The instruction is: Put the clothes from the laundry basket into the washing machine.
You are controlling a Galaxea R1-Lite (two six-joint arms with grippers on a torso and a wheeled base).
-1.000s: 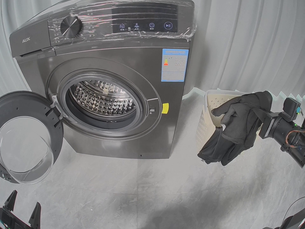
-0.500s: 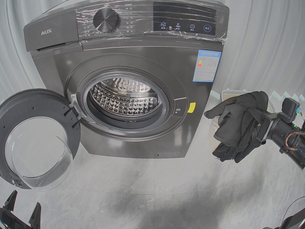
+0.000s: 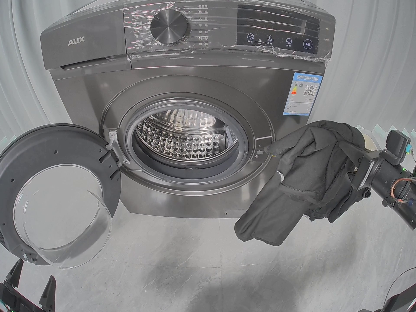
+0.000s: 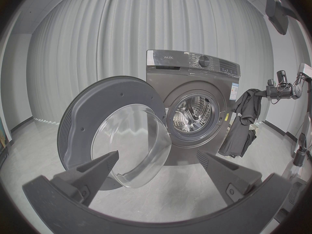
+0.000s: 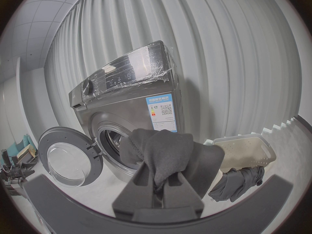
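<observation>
Garment: a black, soft, matte cloth (image 3: 303, 178), bunched and folded, held in the air in front of the lower right corner of the washing machine (image 3: 186, 79). It is to the right of the round opening and hangs in long limp folds toward the floor (image 3: 173, 261).
Right gripper: the right gripper (image 5: 166, 179) is clenched on the upper bunch of the garment, and cloth spills over both dark fingers.
Left gripper: the left gripper (image 4: 156, 153) is in the air, well above the floor in front of the open door, with its wedge-shaped jaws spread wide and nothing between them.
Basket: a pale plastic laundry basket (image 5: 247, 147) with perforated walls stands on the floor at the machine's right side. The hanging garment covers most of it in the head view.
Machine: a grey metal front-loader. Its top panel, with a round knob (image 3: 169, 26), is wrapped in crinkled clear film, and a blue label (image 3: 302, 94) sits at the upper right of the front.
Door: the round door (image 3: 56, 196) is swung fully open to the left on its hinge. It has a dark grey rim and a clear bulging window.
Drum: shiny steel (image 3: 186, 137) with rows of embossed dimples, set behind a grey ring.
Surroundings: pale marbled floor and white pleated curtain (image 3: 372, 53) behind.
</observation>
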